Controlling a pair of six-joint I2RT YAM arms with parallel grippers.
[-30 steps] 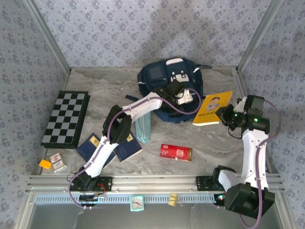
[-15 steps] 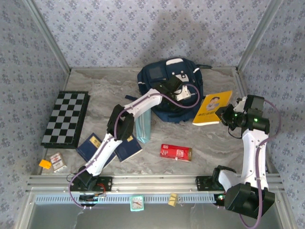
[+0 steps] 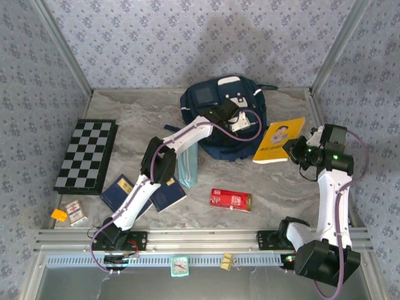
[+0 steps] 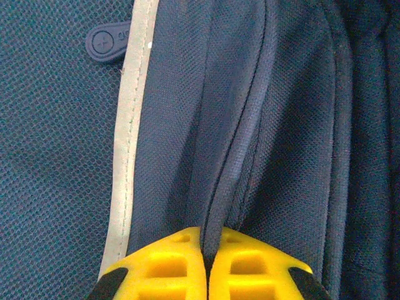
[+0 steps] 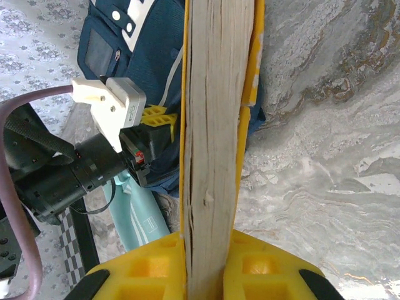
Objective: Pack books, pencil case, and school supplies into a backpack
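Fingers (image 4: 169, 265) of the left gripper (image 4: 206, 244) were pressed tight together against the backpack (image 3: 206, 100). A raised seam in its navy cloth ran straight into the line where they met, and whether any cloth was caught there could not be told. Those of the right gripper (image 5: 209, 240) were clamped on the page edge of the yellow book (image 3: 279, 140), which sat cover up just to the right of the backpack. The backpack itself lay on the grey marbled table (image 3: 281, 187), its grey-patched front facing up. Well to the left of the backpack sat a chessboard (image 3: 85, 156). In front of the backpack and to its left, a navy book (image 3: 115, 194) and a second navy book (image 3: 172, 197) lay side by side under the left arm. The pale blue pencil case (image 3: 188, 169) lay just in front of the backpack, its far end at the bag's near edge. The red box (image 3: 230, 199) lay farther in front of the backpack, apart from the other things
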